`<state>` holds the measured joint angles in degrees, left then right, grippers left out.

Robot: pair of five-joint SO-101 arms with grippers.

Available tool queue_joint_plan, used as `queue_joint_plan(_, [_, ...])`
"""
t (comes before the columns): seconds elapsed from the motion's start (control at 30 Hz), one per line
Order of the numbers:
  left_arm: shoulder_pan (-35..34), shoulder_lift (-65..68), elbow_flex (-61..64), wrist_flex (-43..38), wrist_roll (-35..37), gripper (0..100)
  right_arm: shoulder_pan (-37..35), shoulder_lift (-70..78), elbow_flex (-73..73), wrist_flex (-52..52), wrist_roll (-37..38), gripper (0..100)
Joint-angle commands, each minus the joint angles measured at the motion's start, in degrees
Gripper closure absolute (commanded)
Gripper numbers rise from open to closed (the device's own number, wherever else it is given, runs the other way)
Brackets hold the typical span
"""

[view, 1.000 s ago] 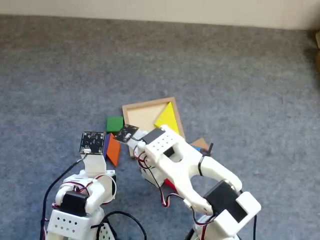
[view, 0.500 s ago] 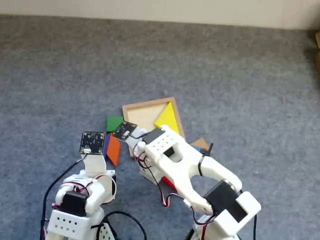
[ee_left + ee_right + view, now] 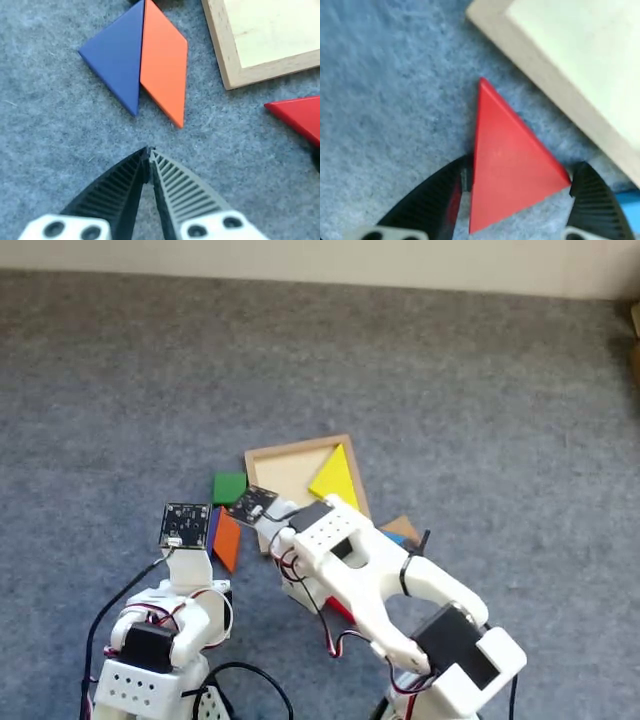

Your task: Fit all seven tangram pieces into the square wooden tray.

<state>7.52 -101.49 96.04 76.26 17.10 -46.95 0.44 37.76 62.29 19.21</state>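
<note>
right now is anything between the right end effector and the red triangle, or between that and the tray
Nothing visible does. The red triangle is right at the right end effector, with only bare carpet between it and the corner of the wooden tray.

On the table, the tray (image 3: 295, 446) is set ahead of both arms, with a large triangle (image 3: 335, 478) lying in it against its right side. A square piece (image 3: 229, 486) lies just beside the tray's left rim. Nearer the arms, off the tray's near-left corner, a parallelogram (image 3: 164, 62) and a paired triangle (image 3: 116, 59) are laid edge to edge and touching, the triangle on the left. The left end effector (image 3: 150, 150) is held before them, apart. A lone triangle (image 3: 507, 165) lies near the tray's near rim, not touching it, and is straddled by the right end effector (image 3: 522, 175). Another piece (image 3: 403, 527) lies off the tray's right side.
</note>
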Motion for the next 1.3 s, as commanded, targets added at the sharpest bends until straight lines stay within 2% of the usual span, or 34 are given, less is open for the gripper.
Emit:
queue_joint_plan(0.0, [-0.5,-2.4,1.2,0.3,-0.1,99,1.5,-2.2,0.5,0.0,-0.5,69.9])
queue_joint_plan(0.27, [-0.5,-2.4,1.2,0.3,-0.1,99,1.5,-2.2,0.5,-0.2,-0.2,70.0])
queue_joint_plan(0.47, [-0.5,-2.4,1.2,0.3,-0.1,99,2.0,-2.2,0.5,-0.3,-0.1,77.2])
queue_joint_plan(0.67, [-0.5,-2.4,1.2,0.3,-0.1,99,4.4,-2.9,0.5,0.1,1.9,77.8])
queue_joint_plan(0.83, [-0.5,-2.4,1.2,0.3,-0.1,99,4.6,-2.9,0.0,5.2,3.8,77.9])
queue_joint_plan(1.0, [-0.5,-2.4,1.2,0.3,-0.1,99,4.6,-3.1,-1.6,6.0,3.8,77.9])
queue_joint_plan(1.27, [-0.5,-2.4,1.2,0.3,-0.1,99,4.8,-13.8,-2.8,6.1,3.8,77.9])
